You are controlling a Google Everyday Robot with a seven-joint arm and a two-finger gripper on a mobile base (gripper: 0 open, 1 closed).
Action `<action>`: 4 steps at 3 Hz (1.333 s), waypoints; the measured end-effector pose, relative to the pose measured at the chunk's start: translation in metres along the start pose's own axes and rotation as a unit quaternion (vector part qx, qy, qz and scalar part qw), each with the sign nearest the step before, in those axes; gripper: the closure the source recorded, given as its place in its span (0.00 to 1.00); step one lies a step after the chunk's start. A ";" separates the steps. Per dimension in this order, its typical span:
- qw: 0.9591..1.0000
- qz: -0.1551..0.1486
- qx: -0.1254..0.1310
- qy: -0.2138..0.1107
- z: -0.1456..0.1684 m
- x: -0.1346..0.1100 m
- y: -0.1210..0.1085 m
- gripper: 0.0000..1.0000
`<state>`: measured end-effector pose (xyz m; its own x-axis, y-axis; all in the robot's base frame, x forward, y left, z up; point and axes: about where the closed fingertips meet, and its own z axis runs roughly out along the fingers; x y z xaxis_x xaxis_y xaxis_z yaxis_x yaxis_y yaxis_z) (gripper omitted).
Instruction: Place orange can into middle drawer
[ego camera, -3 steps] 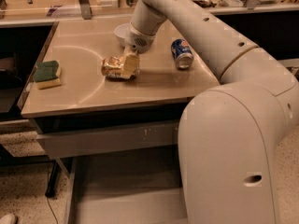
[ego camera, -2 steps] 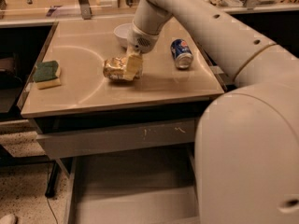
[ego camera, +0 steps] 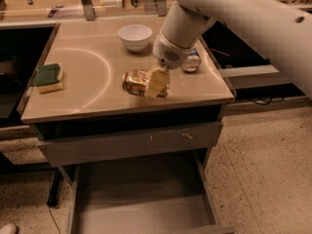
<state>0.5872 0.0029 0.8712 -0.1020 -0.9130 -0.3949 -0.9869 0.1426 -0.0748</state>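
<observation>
The orange can (ego camera: 136, 82) lies on its side, shiny and crinkly, near the front of the tan counter (ego camera: 97, 52). My gripper (ego camera: 158, 83) comes down from the white arm (ego camera: 183, 30) and is shut on the can's right end. I cannot tell whether the can touches the counter or hangs just above it. The middle drawer (ego camera: 141, 213) stands pulled out below the counter, with a bare grey floor and low side walls.
A white bowl (ego camera: 135, 35) sits at the back of the counter. A blue can (ego camera: 191, 62) lies behind the arm at the right. A green-and-yellow sponge (ego camera: 48, 77) is at the left. A closed grey drawer front with pale scratches (ego camera: 126, 143) is above the open drawer.
The gripper and the orange can have moved toward the counter's front edge. The arm has shifted, so the bowl shows in full and the arm's bulk is out of the lower right.
</observation>
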 end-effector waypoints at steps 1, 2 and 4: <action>0.999 0.017 -0.012 0.029 -0.007 0.029 0.056 1.00; 0.999 0.017 -0.012 0.029 -0.007 0.029 0.056 1.00; 0.995 0.070 -0.076 0.014 0.034 0.047 0.117 1.00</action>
<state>0.4712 -0.0101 0.8128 -0.2412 -0.8991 -0.3652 -0.9700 0.2120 0.1187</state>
